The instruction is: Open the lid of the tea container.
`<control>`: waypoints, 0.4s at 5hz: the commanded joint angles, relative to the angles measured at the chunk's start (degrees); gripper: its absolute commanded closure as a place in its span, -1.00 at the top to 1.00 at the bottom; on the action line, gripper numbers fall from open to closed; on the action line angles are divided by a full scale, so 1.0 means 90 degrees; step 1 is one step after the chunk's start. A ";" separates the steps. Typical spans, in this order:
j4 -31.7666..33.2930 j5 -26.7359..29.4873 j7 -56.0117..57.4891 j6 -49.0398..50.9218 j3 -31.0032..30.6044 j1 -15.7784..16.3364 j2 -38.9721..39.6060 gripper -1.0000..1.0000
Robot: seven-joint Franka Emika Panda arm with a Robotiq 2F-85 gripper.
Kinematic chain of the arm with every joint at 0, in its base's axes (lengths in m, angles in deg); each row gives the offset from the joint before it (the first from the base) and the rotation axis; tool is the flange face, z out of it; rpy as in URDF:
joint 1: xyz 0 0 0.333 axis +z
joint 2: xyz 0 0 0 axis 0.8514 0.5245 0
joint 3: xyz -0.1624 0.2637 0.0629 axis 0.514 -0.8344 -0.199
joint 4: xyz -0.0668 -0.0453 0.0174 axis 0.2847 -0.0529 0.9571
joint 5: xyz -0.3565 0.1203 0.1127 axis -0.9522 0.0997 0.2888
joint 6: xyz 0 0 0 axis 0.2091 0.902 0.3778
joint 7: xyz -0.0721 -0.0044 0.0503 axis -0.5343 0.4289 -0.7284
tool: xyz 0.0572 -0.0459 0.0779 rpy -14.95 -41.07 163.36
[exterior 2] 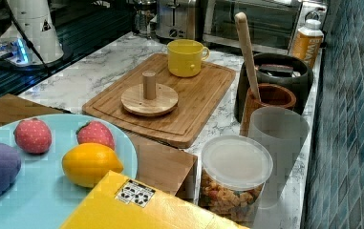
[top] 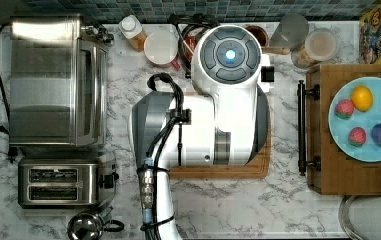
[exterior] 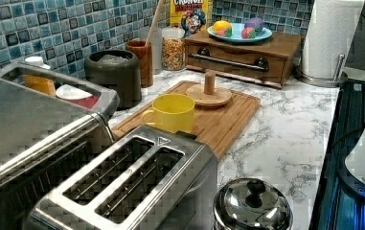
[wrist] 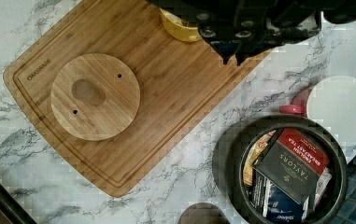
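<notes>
The tea container (wrist: 290, 170), a round black canister, stands uncovered on the marble with red and dark tea packets showing inside. It also appears by the tiled wall (exterior: 114, 76) (exterior 2: 277, 76). The lid (wrist: 95, 96), a round wooden disc, lies flat on the cutting board (wrist: 166, 93), apart from the canister. In the left view and the right view its knob points up (exterior: 209, 96) (exterior 2: 149, 99). My gripper (wrist: 232, 58) hangs above the board's edge between the mug and the canister. It is shut, with nothing between its fingers.
A yellow mug (exterior: 173, 112) sits on the board. A brown cup with a wooden utensil (exterior 2: 265, 102) and a cereal jar (exterior 2: 234, 176) stand beside the canister, with a white-topped tub (wrist: 344, 107) close by. Toaster (exterior: 132, 187), toaster oven (top: 53, 80) and fruit plate (top: 373, 120) flank the board.
</notes>
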 commanded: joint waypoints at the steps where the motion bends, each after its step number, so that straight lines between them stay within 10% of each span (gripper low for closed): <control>1: -0.0001 0.0004 0.0001 -0.0012 0.0010 0.0006 0.0059 -1.00; 2: 0.0789 0.0057 0.0122 -0.0349 0.0023 -0.0080 -0.0402 -1.00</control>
